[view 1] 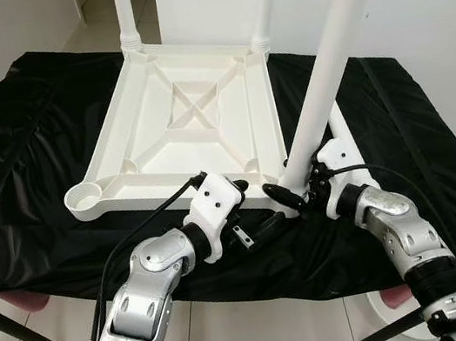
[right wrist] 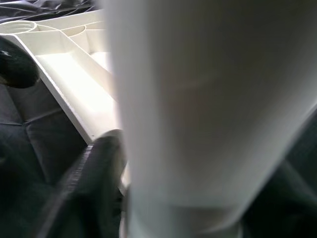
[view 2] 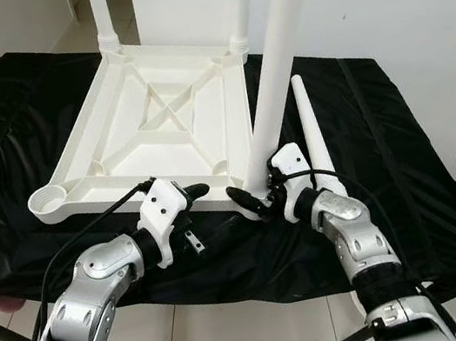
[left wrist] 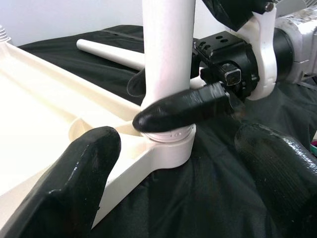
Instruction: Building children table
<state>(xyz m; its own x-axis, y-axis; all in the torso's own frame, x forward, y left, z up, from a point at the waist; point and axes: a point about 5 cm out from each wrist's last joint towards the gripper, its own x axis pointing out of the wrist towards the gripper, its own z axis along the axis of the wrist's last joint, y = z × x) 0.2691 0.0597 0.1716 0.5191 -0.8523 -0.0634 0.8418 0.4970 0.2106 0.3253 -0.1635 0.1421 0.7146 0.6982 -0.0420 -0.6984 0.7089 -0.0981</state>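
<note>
Right pincer [view 2: 251,198] clamps the white leg [view 2: 276,65] standing in the overturned tabletop's [view 2: 112,111] near corner socket; left pincer [view 1: 248,211] open just beside.

The upright leg [view 1: 329,64] runs off the top edge, and its blurred surface hides the right gripper's [left wrist: 168,116] far finger

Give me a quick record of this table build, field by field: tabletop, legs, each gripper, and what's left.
Tabletop: white tabletop upside down on black cloth
Fitted legs: two far-corner legs upright
Current leg: third leg tilted, base in near right socket
Right gripper: right gripper shut on third leg near its base
Left gripper: left gripper open beside that corner
Spare: loose leg lying on cloth
Empty: near left socket
</note>
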